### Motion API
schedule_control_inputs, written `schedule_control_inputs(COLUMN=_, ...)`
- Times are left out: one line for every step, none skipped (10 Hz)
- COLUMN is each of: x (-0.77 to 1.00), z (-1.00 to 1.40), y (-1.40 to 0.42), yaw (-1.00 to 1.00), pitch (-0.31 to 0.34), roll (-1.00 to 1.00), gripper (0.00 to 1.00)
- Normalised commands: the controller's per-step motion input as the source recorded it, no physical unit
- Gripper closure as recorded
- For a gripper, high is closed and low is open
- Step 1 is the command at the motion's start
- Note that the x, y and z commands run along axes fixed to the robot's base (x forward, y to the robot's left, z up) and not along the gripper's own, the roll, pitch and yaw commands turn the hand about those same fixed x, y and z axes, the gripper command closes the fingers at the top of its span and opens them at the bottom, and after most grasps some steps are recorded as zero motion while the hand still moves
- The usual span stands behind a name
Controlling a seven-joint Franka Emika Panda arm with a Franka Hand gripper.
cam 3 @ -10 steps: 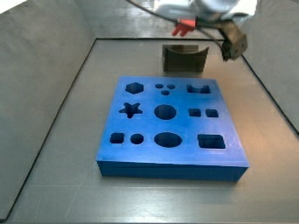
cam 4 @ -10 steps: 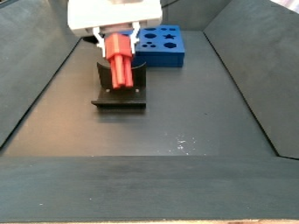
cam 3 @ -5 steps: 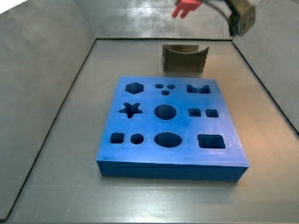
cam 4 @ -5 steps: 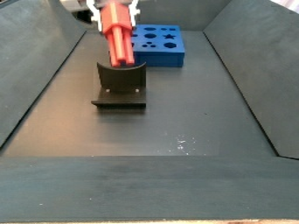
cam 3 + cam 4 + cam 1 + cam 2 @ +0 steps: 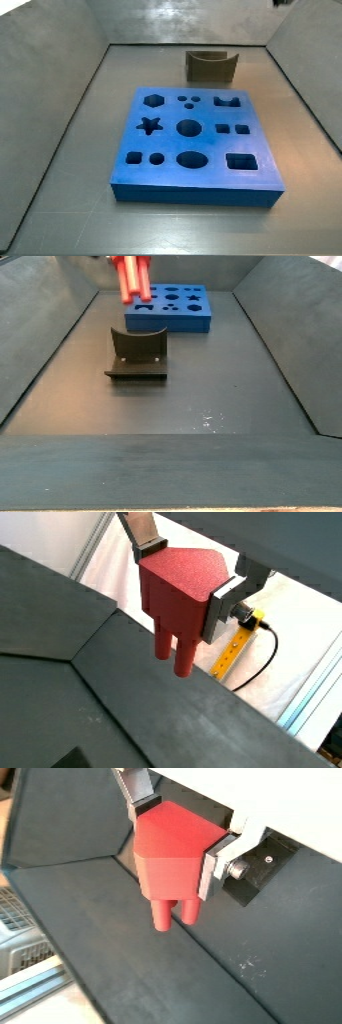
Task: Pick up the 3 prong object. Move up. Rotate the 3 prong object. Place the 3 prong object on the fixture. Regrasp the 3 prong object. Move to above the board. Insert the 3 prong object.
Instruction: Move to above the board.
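In both wrist views my gripper point(image 5: 187, 580) point(image 5: 177, 830) is shut on the 3 prong object point(image 5: 181, 597) point(image 5: 171, 858), a red-orange block with its prongs pointing down. The silver fingers point(image 5: 142, 534) point(image 5: 217, 860) clamp its two sides. In a side view only the object's lower part point(image 5: 134, 278) shows at the top edge, high above the fixture point(image 5: 138, 352). The gripper itself is out of that frame. The dark fixture point(image 5: 211, 67) stands empty behind the blue board point(image 5: 194, 140) point(image 5: 171, 307), whose cut-out holes are all empty.
Grey walls enclose the dark floor point(image 5: 201, 396) on all four sides. Outside the enclosure a yellow ruler and a black cable point(image 5: 234, 652) show in a wrist view.
The gripper has risen straight up with the 3 prong object, from just above the fixture to the top edge of the side views. The fixture and board have not moved.
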Motion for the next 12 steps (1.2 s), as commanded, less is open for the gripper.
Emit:
schedule_control_inputs(x=-0.06, z=1.00, y=0.05, yaw=-0.05, pitch=0.020, roll=-0.06, gripper=1.00)
schedule_control_inputs(x=-0.06, z=1.00, y=0.04, yaw=-0.05, pitch=0.034, roll=-0.06, gripper=1.00)
schedule_control_inputs(x=-0.06, z=1.00, y=0.03, yaw=-0.04, pitch=0.062, roll=-0.07, gripper=1.00)
schedule_control_inputs(x=-0.06, z=1.00, y=0.03, yaw=-0.03, pitch=0.071, roll=-0.07, gripper=1.00)
schedule_control_inputs(x=-0.05, z=0.93, y=0.02, yaw=-0.01, pitch=0.093, roll=-0.07, gripper=1.00)
schedule_control_inputs(x=-0.04, z=0.81, y=0.01, yaw=0.00, pitch=0.102, roll=-0.07, gripper=1.00)
schedule_control_inputs(x=-0.02, z=0.60, y=0.00, yaw=0.02, pitch=0.115, roll=-0.07, gripper=1.00)
schedule_control_inputs(x=-0.01, z=0.44, y=0.00, yaw=0.03, pitch=0.132, roll=-0.07, gripper=1.00)
schedule_control_inputs(x=0.02, z=0.24, y=-0.01, yaw=0.05, pitch=0.151, roll=-0.07, gripper=1.00)
schedule_control_inputs(x=-0.40, z=0.00, y=-1.00, yaw=-0.04, pitch=-0.059, roll=-1.00, gripper=1.00)
schedule_control_inputs(x=-0.40, z=0.00, y=-1.00, yaw=-0.03, pitch=-0.071, roll=-1.00, gripper=1.00)
schedule_control_inputs(x=-0.41, z=0.01, y=-1.00, yaw=-0.04, pitch=-0.078, roll=-1.00, gripper=1.00)
